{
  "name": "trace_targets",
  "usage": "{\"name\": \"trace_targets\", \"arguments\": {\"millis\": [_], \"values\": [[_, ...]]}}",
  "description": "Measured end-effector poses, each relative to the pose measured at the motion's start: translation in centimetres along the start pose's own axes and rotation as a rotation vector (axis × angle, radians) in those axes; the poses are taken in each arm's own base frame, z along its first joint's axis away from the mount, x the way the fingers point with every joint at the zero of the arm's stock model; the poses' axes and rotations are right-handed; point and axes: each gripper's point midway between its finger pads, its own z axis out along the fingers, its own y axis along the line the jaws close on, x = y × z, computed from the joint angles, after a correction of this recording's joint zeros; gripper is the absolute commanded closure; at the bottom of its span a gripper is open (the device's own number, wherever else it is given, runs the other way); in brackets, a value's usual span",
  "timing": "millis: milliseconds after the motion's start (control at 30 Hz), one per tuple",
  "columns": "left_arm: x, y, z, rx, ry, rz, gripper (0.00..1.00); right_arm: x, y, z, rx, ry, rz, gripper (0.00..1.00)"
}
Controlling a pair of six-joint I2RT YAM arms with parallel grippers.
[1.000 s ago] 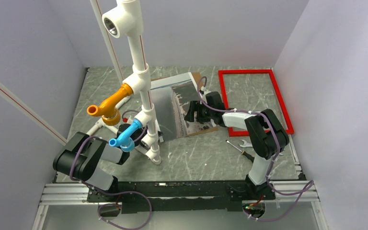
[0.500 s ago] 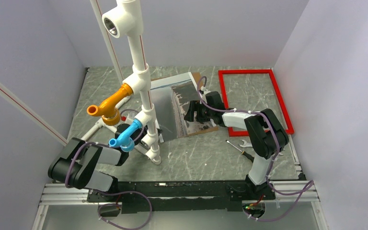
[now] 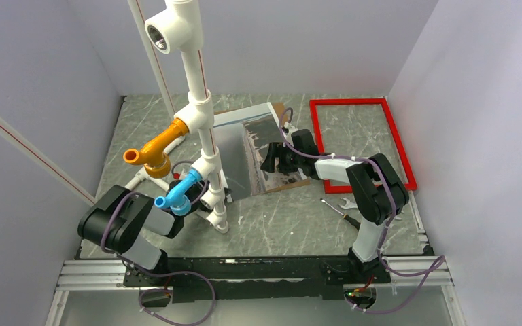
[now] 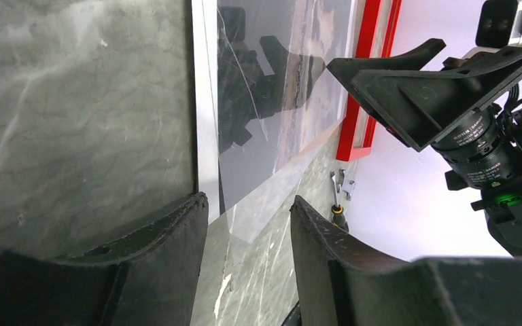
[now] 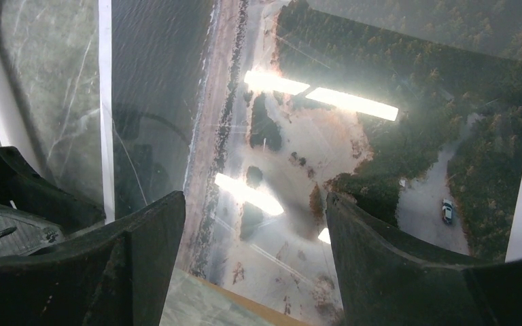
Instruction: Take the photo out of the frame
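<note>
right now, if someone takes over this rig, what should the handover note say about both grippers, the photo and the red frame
Left gripper: open, empty, low by the white plastic pipe stand, short of the print's pale edge.
Right gripper: open, empty, over the grey-and-dark landscape photo print.
Photo: flat mid-table on the plain brown backing board.
Thin bright red rectangular frame: empty, flat at the back right, apart from the photo.
Done: photo looks out of the frame.
Left: probably just retract both arms.
</note>
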Motion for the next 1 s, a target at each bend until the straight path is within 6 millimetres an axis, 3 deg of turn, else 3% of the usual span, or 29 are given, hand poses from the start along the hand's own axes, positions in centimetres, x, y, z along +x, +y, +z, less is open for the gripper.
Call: {"name": "trace_targets", "arguments": {"millis": [367,700,1000], "values": [[-0.9,0.0,-0.6,-0.079,-0.068,0.029,0.39,0.0,0.1,0.1,-0.004,0.001,0.0,0.23],[0.0,0.7,0.6,-0.063,-0.02,-0.01,0.58,0.0,0.1,0.2,-0.01,0.002,-0.001,0.23],[0.4,0.8,0.6,-0.024,-0.024,-0.049,0.59,-0.1,0.0,0.2,-0.011,-0.001,0.0,0.23]]}}
